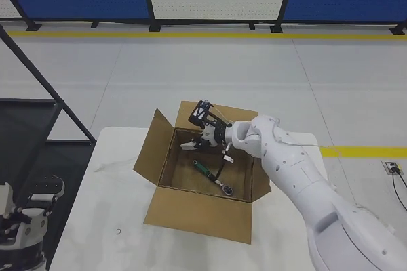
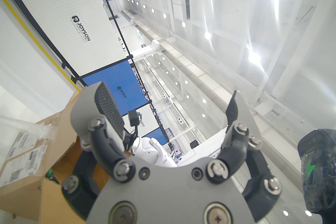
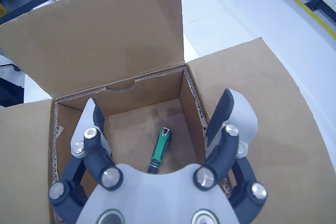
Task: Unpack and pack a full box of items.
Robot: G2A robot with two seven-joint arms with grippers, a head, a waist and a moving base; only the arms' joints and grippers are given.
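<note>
An open cardboard box (image 1: 197, 211) stands on the white table (image 1: 102, 223) with its flaps spread. On its floor lies a ratchet wrench (image 1: 211, 173) with a green and black handle. My right gripper (image 1: 193, 143) hangs open over the box's far inner side. In the right wrist view the right gripper (image 3: 160, 97) is above the wrench (image 3: 160, 146), apart from it, with the box (image 3: 105, 38) around it. My left gripper (image 1: 24, 200) is off the table's left edge. In the left wrist view it (image 2: 169, 93) points up at the ceiling, open and empty, with the box (image 2: 29, 188) beside it.
A black metal rack (image 1: 27, 88) stands left of the table. A tiny dark ring (image 1: 119, 232) lies on the table left of the box. Blue and white panels (image 1: 217, 8) line the far floor. Bare table shows left of the box.
</note>
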